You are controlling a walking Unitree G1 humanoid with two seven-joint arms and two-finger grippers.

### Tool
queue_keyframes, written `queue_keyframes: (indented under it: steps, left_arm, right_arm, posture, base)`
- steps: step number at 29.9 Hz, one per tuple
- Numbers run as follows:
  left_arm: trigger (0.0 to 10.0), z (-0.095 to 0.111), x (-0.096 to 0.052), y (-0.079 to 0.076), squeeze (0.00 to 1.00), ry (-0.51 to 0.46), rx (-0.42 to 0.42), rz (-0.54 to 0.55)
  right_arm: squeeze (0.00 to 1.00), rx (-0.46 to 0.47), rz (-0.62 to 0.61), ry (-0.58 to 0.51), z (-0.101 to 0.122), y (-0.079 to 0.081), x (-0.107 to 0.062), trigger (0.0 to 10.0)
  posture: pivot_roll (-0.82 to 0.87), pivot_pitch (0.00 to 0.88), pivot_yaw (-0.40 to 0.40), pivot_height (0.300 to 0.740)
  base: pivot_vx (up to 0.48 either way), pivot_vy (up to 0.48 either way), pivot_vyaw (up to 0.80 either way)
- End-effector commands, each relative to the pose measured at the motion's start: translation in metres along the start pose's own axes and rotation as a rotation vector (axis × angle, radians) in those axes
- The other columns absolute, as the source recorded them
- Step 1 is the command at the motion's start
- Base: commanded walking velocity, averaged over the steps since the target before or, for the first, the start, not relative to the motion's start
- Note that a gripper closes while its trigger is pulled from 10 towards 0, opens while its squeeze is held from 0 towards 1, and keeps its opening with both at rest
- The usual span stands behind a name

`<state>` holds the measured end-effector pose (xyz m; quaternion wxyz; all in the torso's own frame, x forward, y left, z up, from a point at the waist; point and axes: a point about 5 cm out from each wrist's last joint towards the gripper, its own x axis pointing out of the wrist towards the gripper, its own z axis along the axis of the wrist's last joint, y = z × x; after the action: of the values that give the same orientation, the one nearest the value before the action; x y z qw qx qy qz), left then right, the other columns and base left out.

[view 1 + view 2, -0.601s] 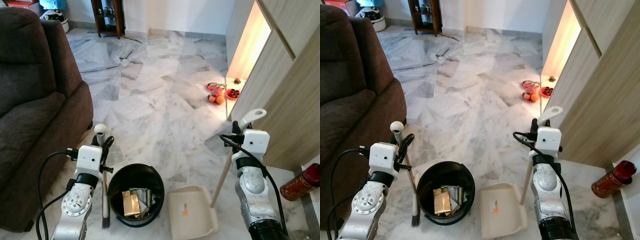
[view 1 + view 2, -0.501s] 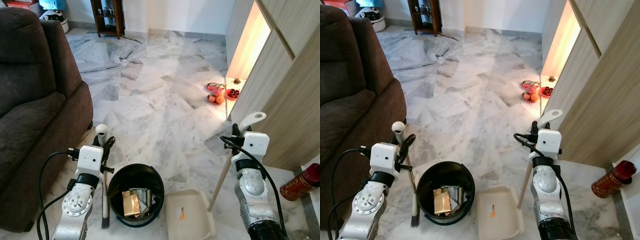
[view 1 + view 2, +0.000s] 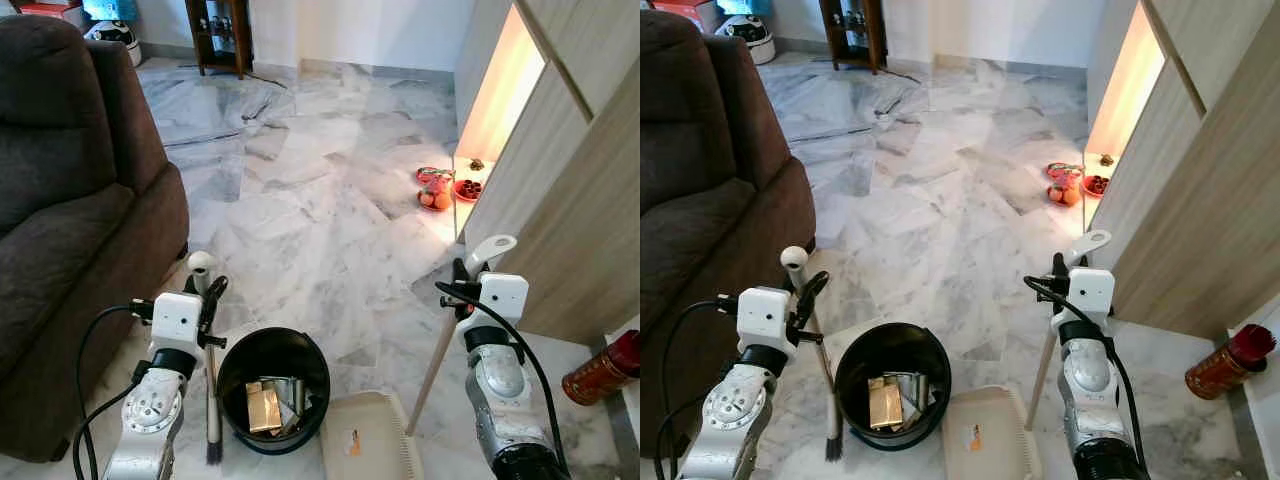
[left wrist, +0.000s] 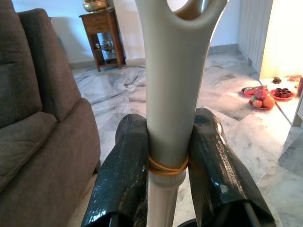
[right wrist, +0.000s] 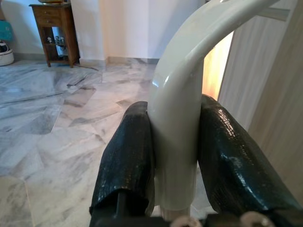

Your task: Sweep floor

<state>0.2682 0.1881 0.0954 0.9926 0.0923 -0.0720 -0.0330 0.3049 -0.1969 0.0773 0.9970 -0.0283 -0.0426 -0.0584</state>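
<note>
Your broom stands upright just left of the black bin, bristles down on the marble floor, and your left claw is clamped on its pale handle, one black finger on each side just above a rubber band. Your dustpan lies flat on the floor just right of the bin, its long pale handle slanting up to your right claw, which is closed around the curved grip at the top. Judging by the bin, which already holds scraps including a gold-coloured packet, you look well along: some sweepings are in. A small orange bit sits in the pan, so I'd say at least one more tip into the bin is left. The open floor ahead looks clean to me, though its veined pattern could easily hide fine dust. The pan's near edge is cut off at the bottom of the head views, so you can't tell what else lies in it, and the floor under the brown sofa is out of sight. A plate of fruit sits by the lit cabinet, and a red can stands at your far right
</note>
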Motion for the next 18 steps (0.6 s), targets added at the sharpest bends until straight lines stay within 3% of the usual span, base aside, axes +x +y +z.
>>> queue_keyframes:
  steps: [1, 18]
  left_arm:
    - [10.0, 0.0019, 0.0013, -0.0024, 0.00, -0.008, -0.020, -0.001]
    - [10.0, 0.0031, -0.0002, -0.0026, 0.00, -0.012, -0.031, -0.007]
  right_arm:
    - [0.00, 0.005, -0.004, -0.031, 0.0044, -0.0022, 0.0023, 10.0]
    - [0.00, 0.002, 0.005, -0.046, 0.0076, -0.0021, 0.0039, 10.0]
  posture:
    - [0.03, 0.062, -0.032, 0.740]
    - [0.01, 0.090, -0.027, 0.740]
  base:
    - [0.000, 0.000, 0.00]
    - [0.000, 0.000, 0.00]
